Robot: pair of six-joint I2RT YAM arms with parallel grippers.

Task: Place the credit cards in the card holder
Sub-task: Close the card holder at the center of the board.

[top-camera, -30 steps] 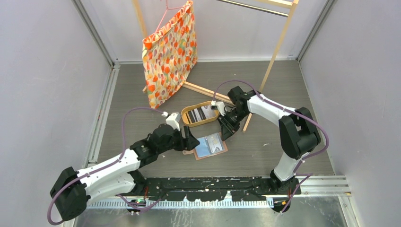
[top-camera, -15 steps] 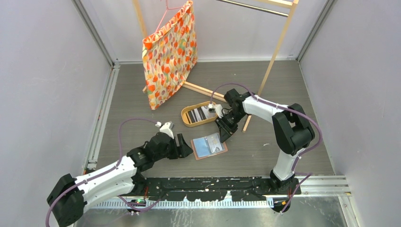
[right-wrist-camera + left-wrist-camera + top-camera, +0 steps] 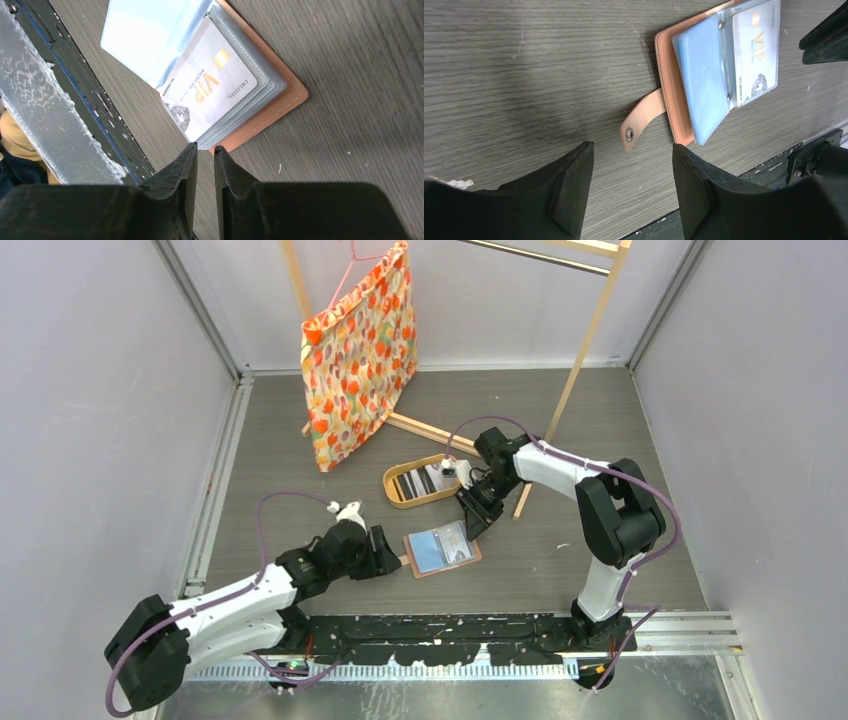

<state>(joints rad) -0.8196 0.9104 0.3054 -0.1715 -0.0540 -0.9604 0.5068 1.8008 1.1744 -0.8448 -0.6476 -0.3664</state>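
Grey table: card holder open, long axis left-right, tab toward parted, empty left gripper; right gripper barely parted, seemingly empty.

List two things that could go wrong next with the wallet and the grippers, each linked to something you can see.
1. The left gripper stands open at the card holder's loose snap tab; pulling there could drag or flip the holder.
2. The right gripper's barely parted tips sit by the holder's corner; a nudge might shift it or work the VIP card out of its pocket.
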